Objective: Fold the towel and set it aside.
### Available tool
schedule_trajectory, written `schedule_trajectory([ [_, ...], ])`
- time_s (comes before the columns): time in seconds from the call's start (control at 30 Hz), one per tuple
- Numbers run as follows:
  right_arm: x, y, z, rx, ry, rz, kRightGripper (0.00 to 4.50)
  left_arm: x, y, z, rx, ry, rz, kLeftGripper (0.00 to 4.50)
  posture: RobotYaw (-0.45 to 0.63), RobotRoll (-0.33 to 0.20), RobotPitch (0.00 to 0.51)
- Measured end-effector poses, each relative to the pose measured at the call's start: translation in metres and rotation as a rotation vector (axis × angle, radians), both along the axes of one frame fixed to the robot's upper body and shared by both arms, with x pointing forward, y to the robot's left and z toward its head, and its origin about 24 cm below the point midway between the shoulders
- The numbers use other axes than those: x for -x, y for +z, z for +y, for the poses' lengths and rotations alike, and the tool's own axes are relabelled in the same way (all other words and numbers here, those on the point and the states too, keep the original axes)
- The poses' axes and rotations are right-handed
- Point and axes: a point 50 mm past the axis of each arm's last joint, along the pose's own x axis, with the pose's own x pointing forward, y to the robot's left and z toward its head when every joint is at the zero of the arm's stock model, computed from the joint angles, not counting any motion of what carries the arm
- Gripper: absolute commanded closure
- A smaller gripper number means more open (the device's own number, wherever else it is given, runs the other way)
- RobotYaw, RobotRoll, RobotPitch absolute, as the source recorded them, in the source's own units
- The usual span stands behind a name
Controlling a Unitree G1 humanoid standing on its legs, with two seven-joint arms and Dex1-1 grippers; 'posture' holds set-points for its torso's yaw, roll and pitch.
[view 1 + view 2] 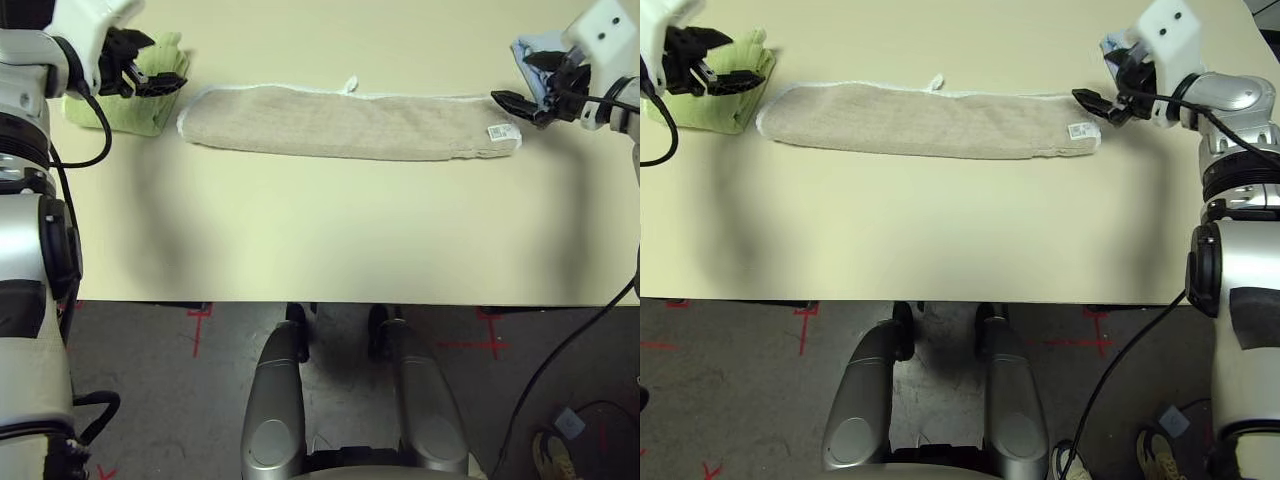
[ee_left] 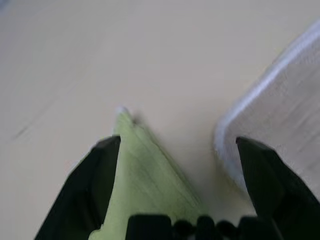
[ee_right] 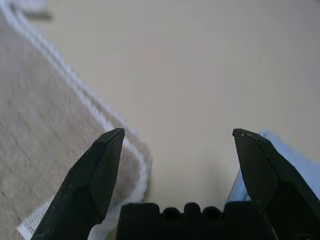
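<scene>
1. the towel [image 1: 350,122] lies flat across the far side of the table [image 1: 320,240] as a long narrow strip, held by nothing. the biggest risk is a crooked next fold, since one end could drag while the other lags.
2. the left gripper [image 1: 150,75], jaws spread wide, hangs over the green towel [image 1: 125,105] just beside the strip's end. closing here could pinch the wrong cloth.
3. the right gripper [image 1: 525,105], jaws also spread and empty, sits between the tagged end and the blue towel [image 1: 530,55]. it could snag that instead.
4. the white tag [image 1: 499,132] or the hem could slip from a shallow pinch.
</scene>
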Motion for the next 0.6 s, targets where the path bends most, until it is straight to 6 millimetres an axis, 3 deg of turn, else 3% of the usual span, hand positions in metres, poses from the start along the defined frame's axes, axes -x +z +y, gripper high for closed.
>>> schedule_trajectory([
  [0.07, 0.002, 0.001, 0.005, -0.128, 0.116, 0.058, 0.0, 0.007, 0.002, -0.005, 0.149, -0.165, 0.079, 0.03, 0.0, 0.0, 0.392],
  [0.2, 0.003, -0.006, 0.012, -0.298, 0.261, 0.202, 0.0, 0.016, -0.004, -0.013, 0.241, -0.399, 0.197, 0.03, 0.0, 0.0, 0.391],
  [0.47, 0.002, -0.016, 0.016, -0.74, 0.272, 0.446, 0.0, 0.018, -0.047, -0.026, 0.269, -0.601, 0.276, 0.03, 0.0, 0.0, 0.387],
  [0.6, 0.011, -0.013, 0.012, -0.826, 0.282, 0.557, 0.0, 0.02, -0.054, -0.027, 0.216, -0.628, 0.254, 0.03, -0.01, 0.0, 0.387],
])
